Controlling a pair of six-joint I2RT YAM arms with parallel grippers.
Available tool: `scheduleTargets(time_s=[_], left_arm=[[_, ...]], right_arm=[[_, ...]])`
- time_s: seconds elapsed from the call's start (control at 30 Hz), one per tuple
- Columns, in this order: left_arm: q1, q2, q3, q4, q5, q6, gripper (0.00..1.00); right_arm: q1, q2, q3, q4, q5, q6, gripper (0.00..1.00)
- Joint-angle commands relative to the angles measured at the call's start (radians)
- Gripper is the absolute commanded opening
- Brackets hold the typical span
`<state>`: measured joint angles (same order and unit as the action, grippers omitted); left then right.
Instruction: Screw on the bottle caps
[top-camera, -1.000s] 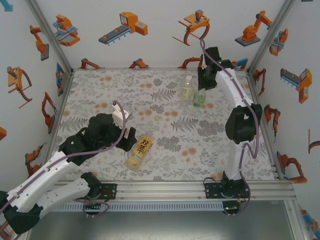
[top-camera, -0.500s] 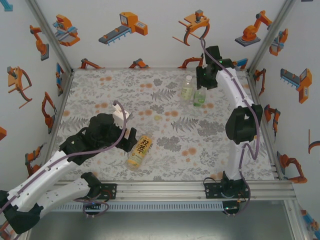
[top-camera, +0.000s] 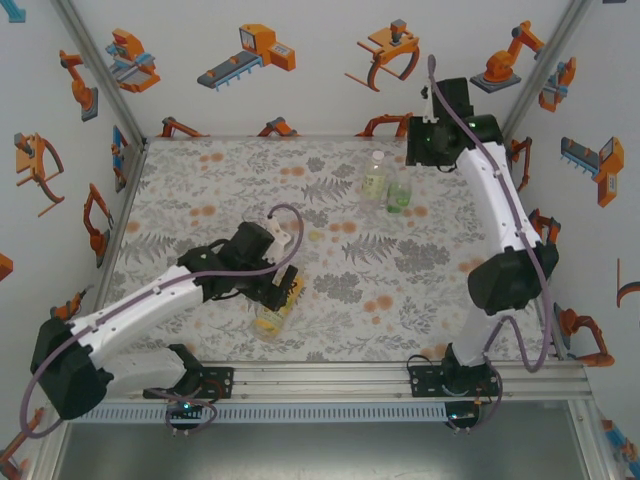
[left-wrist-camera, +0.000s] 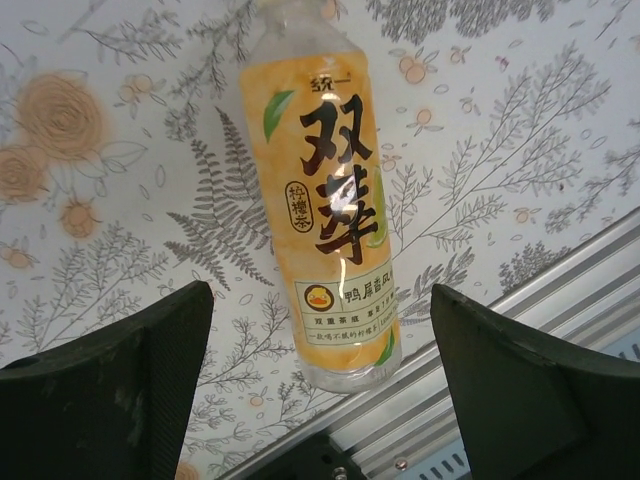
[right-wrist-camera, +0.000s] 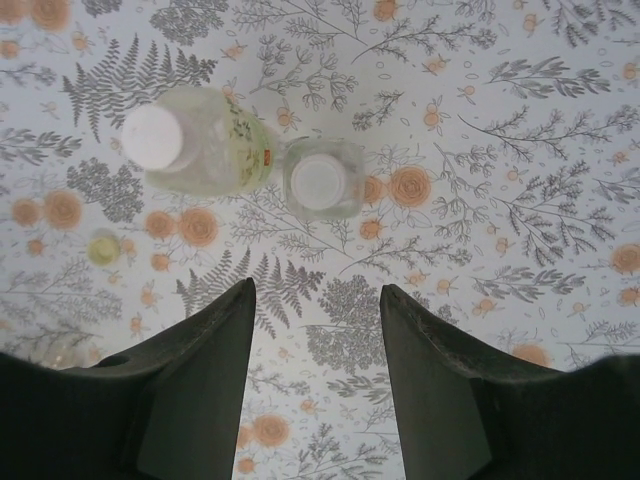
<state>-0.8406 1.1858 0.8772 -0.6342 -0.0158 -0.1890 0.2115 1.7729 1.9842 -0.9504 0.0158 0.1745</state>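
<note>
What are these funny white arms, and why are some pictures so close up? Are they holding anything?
They are two robot arms bolted to a table, and each ends in a two-finger claw. The wide picture comes from a camera above and behind them. The two close pictures come from little cameras on the wrists, so the dark shapes at the bottom are the claws' own fingers. An amber bottle lies on its side, and the left claw is open over it, with one finger on each side. Farther back stand a clear bottle with a white cap and a short green bottle. The right claw hangs open higher up, near them. A small loose cap lies by itself. Nothing is held.
</note>
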Motion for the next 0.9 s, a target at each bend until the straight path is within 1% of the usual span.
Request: scheduleTargets(time_s=[0.0, 0.17, 0.27, 0.43, 0.63, 0.7, 0.87], left_arm=[[-0.023, 0.084, 0.034, -0.028, -0.044, -0.061, 0.82], [-0.074, 0.209, 0.024, -0.010, -0.081, -0.114, 0.82], [-0.085, 0.260, 0.006, -0.004, -0.104, -0.139, 0.81], [-0.087, 0.299, -0.034, 0.050, -0.093, -0.154, 0.79], [-0.087, 0.343, -0.070, 0.112, -0.080, -0.161, 0.76], [-0.088, 0.358, -0.076, 0.121, -0.075, -0.165, 0.74], [-0.087, 0.369, -0.076, 0.122, -0.065, -0.176, 0.64]], right_arm=[[-0.006, -0.075, -0.070, 0.011, -0.014, 0.044, 0.51], [-0.005, -0.170, -0.171, 0.046, -0.049, 0.090, 0.51], [-0.003, -0.218, -0.213, 0.064, -0.066, 0.114, 0.51], [0.001, -0.271, -0.250, 0.079, -0.077, 0.133, 0.51], [0.003, -0.301, -0.277, 0.086, -0.086, 0.148, 0.50], [0.003, -0.306, -0.281, 0.088, -0.091, 0.151, 0.51], [0.009, -0.311, -0.279, 0.085, -0.090, 0.151, 0.50]])
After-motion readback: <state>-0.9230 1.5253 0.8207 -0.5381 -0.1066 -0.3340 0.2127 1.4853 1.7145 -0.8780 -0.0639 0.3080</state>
